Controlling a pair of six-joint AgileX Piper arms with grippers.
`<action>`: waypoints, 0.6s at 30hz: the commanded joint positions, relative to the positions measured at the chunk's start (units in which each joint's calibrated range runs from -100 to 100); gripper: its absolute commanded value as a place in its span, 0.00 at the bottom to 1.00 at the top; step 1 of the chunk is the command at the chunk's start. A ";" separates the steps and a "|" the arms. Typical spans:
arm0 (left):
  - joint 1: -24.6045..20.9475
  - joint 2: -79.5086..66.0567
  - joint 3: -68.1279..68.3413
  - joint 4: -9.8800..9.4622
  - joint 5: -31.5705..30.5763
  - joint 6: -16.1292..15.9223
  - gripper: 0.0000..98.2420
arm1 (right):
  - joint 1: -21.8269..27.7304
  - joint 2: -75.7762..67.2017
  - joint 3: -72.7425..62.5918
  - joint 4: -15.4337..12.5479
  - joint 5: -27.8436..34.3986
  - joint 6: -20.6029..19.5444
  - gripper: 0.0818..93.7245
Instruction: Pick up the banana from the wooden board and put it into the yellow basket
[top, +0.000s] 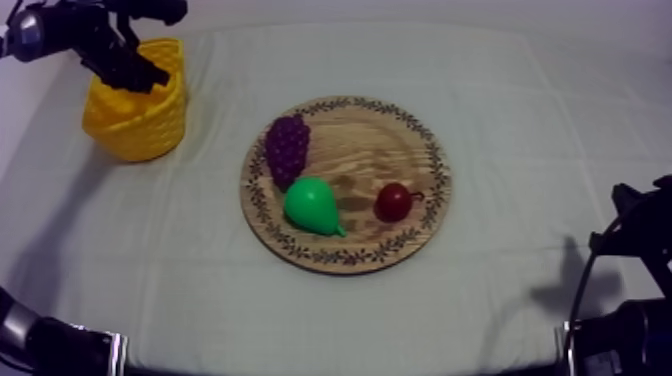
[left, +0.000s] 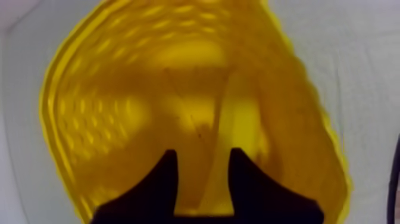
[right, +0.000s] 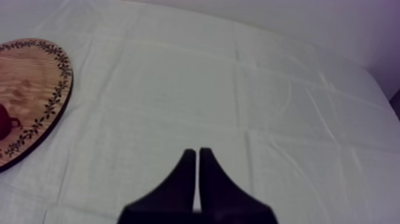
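Observation:
My left gripper (top: 148, 78) hangs over the mouth of the yellow basket (top: 135, 115) at the table's far left. In the left wrist view its black fingers (left: 238, 179) stand apart, so the left gripper (left: 203, 156) is open above the inside of the basket (left: 107, 107). A long pale-yellow shape, the banana (left: 238, 122), lies in the basket below the fingers. The round wooden board (top: 410, 150) in the middle holds grapes (top: 287, 148), a green pear (top: 313, 207) and a small red fruit (top: 393, 202). My right gripper (right: 197, 152) is shut over bare cloth.
My right arm (top: 625, 340) rests low at the table's right edge. Beside the right gripper, the board's patterned rim (right: 56, 95) and the small red fruit (right: 5, 122) lie off to one side. Cloth stretches between the board and the basket.

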 joint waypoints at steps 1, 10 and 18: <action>0.28 -2.91 2.49 0.27 -1.64 -0.02 0.18 | 0.00 -0.02 -0.03 0.01 -0.02 0.00 0.00; 2.16 -21.01 20.91 1.97 -12.67 -0.13 0.01 | 0.00 -0.02 -0.03 0.01 -0.02 0.00 0.00; 2.89 -41.87 39.23 2.11 -22.07 3.85 0.00 | 0.00 -0.02 -0.03 0.01 -0.02 0.00 0.00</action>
